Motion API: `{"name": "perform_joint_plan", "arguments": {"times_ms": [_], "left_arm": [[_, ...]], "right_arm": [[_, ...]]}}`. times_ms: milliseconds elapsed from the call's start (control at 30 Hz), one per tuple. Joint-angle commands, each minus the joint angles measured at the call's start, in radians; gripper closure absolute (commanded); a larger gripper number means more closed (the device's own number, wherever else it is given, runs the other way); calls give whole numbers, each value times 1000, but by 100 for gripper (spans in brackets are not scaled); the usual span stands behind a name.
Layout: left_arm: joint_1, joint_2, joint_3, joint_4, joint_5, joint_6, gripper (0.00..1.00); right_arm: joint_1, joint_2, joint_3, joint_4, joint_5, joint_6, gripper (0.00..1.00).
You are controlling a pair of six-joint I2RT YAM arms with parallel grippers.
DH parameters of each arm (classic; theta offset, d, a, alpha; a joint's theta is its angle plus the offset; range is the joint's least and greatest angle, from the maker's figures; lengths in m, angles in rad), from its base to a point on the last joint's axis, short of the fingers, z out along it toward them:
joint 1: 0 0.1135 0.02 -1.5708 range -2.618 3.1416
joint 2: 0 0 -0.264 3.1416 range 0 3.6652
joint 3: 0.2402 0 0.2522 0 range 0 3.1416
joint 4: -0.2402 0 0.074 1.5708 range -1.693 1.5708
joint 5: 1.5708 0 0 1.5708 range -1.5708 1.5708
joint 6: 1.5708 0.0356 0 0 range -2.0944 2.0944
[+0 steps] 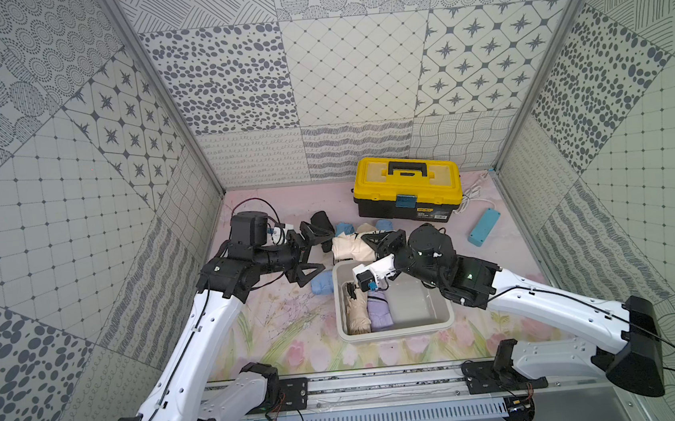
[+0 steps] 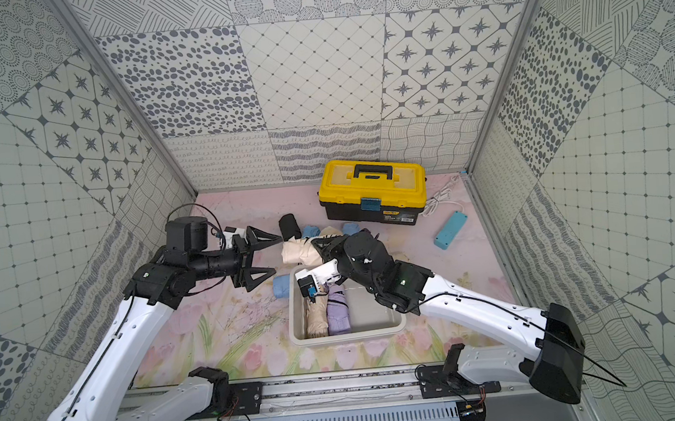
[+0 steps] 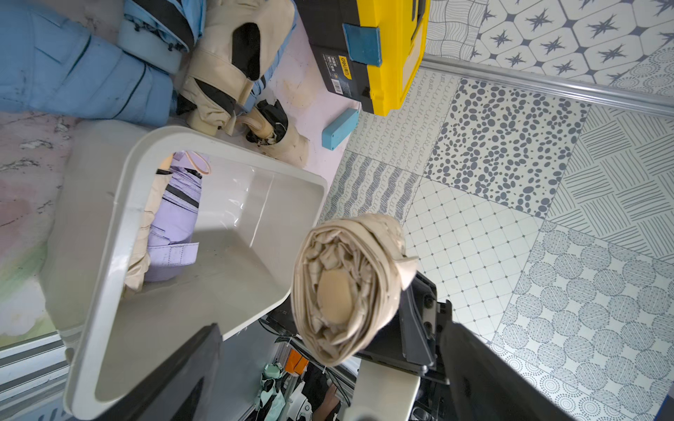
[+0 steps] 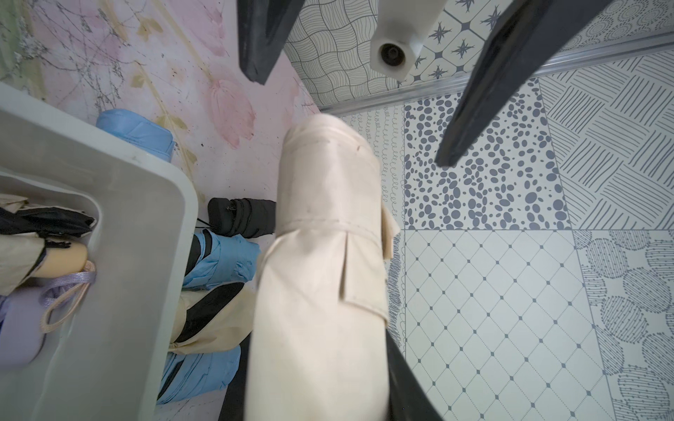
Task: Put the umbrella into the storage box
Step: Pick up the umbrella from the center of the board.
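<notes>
The right fingers are clamped round a folded cream umbrella, gripping it near one end. They hold it clear of the desk, roughly level. It hangs just beyond the far rim of the white box, outside it, above a heap of blue umbrellas and a black umbrella.

The umbrella is a short, plump roll of plain cloth, bound round the middle by a strap of the same cloth. In the left wrist view it shows end-on, its folds spiralling round a tan rounded cap.

The left fingers stand wide open and empty. The umbrella's free end points at the gap between them without touching.

In the box lie a beige umbrella and a lilac umbrella, side by side along one wall.
</notes>
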Motion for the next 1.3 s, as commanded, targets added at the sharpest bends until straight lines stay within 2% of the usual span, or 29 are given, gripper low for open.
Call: {"name": "perform_joint_plan", "arguments": {"times_ms": [0, 133, 333, 533, 667, 833, 900, 933, 1000, 1100, 1167, 1267], "left_arm": [[0, -33, -82, 170, 46, -130, 1], [-5, -47, -154, 378, 67, -273, 1], [-6, -47, -159, 463, 83, -344, 4], [-5, -45, -183, 536, 79, -399, 26], [-7, -38, -188, 562, 70, -410, 45], [-7, -29, -175, 611, 53, -411, 59], [-10, -23, -161, 621, 56, -404, 63], [-10, -21, -156, 624, 54, -401, 66], [-11, -26, -161, 655, 39, -406, 75], [-15, -39, -183, 706, -18, -419, 76], [-23, -39, -180, 715, -58, -394, 76], [-38, -29, -187, 783, -134, -357, 76]], "right_arm": [[23, 5, 25, 165, -1, 88, 71], [56, 46, 35, 188, 5, 111, 71], [63, 74, 43, 211, 2, 158, 70], [70, 88, 42, 228, 0, 176, 70], [76, 92, 44, 236, 6, 180, 70], [90, 87, 29, 241, 18, 190, 65], [91, 81, 29, 239, 30, 210, 59], [91, 77, 29, 245, 43, 231, 53], [93, 68, 38, 239, 88, 308, 30], [105, 26, 55, 148, 119, 449, 11], [116, -8, 79, 40, 144, 571, 6], [121, -73, 125, -114, 174, 865, 5]]}}
